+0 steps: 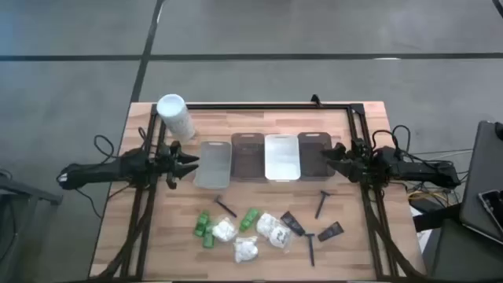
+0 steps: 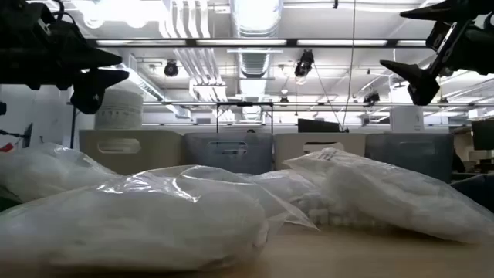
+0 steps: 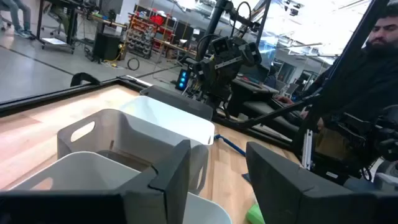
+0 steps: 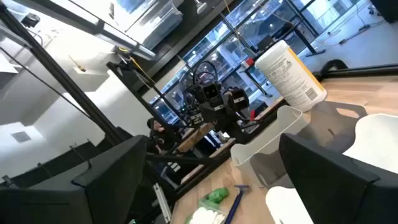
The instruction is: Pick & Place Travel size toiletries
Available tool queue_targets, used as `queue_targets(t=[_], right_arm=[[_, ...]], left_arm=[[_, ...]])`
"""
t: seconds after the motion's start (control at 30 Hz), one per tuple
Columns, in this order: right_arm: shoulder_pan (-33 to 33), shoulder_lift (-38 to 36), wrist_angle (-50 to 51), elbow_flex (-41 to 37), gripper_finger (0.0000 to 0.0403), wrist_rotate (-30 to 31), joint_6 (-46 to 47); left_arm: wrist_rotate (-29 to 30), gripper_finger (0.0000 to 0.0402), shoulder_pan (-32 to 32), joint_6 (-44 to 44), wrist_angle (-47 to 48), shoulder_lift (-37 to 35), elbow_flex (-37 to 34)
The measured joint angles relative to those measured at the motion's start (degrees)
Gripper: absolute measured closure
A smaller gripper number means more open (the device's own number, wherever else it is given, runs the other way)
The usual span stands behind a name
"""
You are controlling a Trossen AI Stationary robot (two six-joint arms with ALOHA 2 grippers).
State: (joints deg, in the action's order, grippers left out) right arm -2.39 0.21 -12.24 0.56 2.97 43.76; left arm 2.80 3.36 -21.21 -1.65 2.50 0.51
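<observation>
The toiletries lie scattered on the near half of the wooden table: green bottles (image 1: 203,224) (image 1: 250,219), white crinkly packets (image 1: 246,248) (image 1: 273,229), black tubes (image 1: 292,224) (image 1: 330,231) and slim dark razors (image 1: 225,207) (image 1: 322,203). In the low view the packets (image 2: 386,193) fill the foreground. My left gripper (image 1: 185,163) hangs open at the left end of the tray row, above the table. My right gripper (image 1: 328,157) hangs open at the right end. In the wrist views both grippers (image 3: 217,199) (image 4: 211,180) are empty, with a green bottle (image 4: 214,198) below.
Four rectangular trays (image 1: 212,164) (image 1: 247,157) (image 1: 282,157) (image 1: 313,152) stand side by side across the table's middle between the grippers. A tall white cylindrical container (image 1: 174,115) stands at the far left corner. A dark frame (image 1: 259,105) runs along the table's far edge and sides.
</observation>
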Motion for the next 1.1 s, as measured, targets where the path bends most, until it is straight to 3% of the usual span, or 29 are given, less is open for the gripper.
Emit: queue_targets(t=[0.63,0.77,0.97,1.1], right_arm=[[0.0,0.0,-1.8,0.0,0.0039,1.7,3.2],[0.0,0.0,-4.4,0.0,0.0039,5.1,8.2],[0.8,1.8,-13.9,0.0,0.0039,-0.4,9.8],[1.8,4.0,-20.0,0.0,0.0039,-0.5,12.6]], left_arm=[[0.0,0.0241,0.0,0.0,0.0,0.0,0.0],[0.0,0.0241,0.0,0.0,0.0,0.0,0.0],[0.0,0.0241,0.0,0.0,0.0,0.0,0.0],[0.0,0.0241,0.0,0.0,0.0,0.0,0.0]])
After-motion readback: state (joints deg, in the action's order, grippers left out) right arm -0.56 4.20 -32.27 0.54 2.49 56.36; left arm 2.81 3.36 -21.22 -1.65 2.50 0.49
